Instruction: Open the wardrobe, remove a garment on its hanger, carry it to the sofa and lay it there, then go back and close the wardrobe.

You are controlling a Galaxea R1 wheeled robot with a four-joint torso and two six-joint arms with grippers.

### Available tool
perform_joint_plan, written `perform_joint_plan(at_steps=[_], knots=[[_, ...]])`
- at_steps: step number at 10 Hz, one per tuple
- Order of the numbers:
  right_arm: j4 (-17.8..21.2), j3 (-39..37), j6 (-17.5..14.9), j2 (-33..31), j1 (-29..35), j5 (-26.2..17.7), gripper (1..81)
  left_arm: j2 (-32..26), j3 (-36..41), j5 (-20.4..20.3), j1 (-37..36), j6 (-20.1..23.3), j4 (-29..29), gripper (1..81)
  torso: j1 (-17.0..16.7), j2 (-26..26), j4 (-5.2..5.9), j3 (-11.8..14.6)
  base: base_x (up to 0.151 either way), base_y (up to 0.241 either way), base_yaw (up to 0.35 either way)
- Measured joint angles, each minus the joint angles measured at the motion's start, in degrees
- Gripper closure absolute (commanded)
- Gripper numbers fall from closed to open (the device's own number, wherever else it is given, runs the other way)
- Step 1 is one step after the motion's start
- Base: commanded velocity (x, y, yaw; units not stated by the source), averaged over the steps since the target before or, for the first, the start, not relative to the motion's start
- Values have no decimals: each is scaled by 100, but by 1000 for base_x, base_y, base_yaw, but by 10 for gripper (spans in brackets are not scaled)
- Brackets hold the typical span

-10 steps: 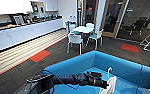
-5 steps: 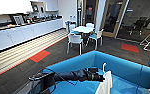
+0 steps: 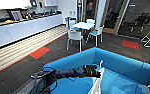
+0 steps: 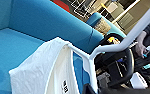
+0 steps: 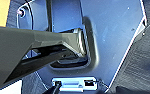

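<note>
The garment (image 4: 41, 72), a thin white shirt, hangs on the white hanger (image 4: 91, 56) over the seat of the blue sofa (image 4: 41, 22). In the left wrist view the hanger's shoulder runs into the shirt's collar and its long hook bar sweeps up past the sofa's back. In the head view the shirt (image 3: 97, 83) shows at about 6 o'clock, dangling just below the left claw (image 3: 97, 72), which is stretched out over the sofa (image 3: 121, 62) on the end of the dark left arm (image 3: 71, 72). The claw appears clamped on the hanger's neck, with the hook (image 3: 101, 63) standing up above it, though the fingers themselves are hard to make out.

The right claw is wide apart; the right wrist view gives mostly robot body and a strip of dark carpet (image 5: 143, 62).

Beyond the sofa's curved back, at 12 o'clock, stands a small white desk (image 3: 83, 25) ringed by white chairs with blue seats (image 3: 74, 36). At 10 o'clock a long white kitchen counter (image 3: 23, 27) runs along the wall. Red floor patches lie at 9 o'clock (image 3: 39, 52) and 2 o'clock (image 3: 130, 44). In the left wrist view a person's hand (image 4: 140, 45) shows beyond the sofa's end.
</note>
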Motion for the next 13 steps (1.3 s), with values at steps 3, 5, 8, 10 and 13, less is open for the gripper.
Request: perform_joint_plan(at_steps=[3, 5, 8, 10, 13], knots=[[0, 0, 0, 0, 22, 16, 10, 249, -315, 107, -157, 0, 44, 811, 7, 5, 0, -488, 0, 0, 0], [0, 0, 0, 0, 85, 24, 10, 358, -549, 196, -234, -2, 46, 811, 7, 7, 0, -555, 0, 0, 0], [0, 0, 0, 0, 83, 27, 10, 583, -1053, 88, -402, -17, 44, 811, 7, 9, 0, -549, 0, 0, 0], [0, 0, 0, 0, 85, 29, 10, 546, -1467, 91, -419, -17, 44, 811, 9, 11, 0, -549, 0, 0, 0], [0, 0, 0, 0, 85, 29, 10, 546, -1682, 91, -557, -17, 41, 811, 9, 11, 0, -551, 0, 0, 0]])
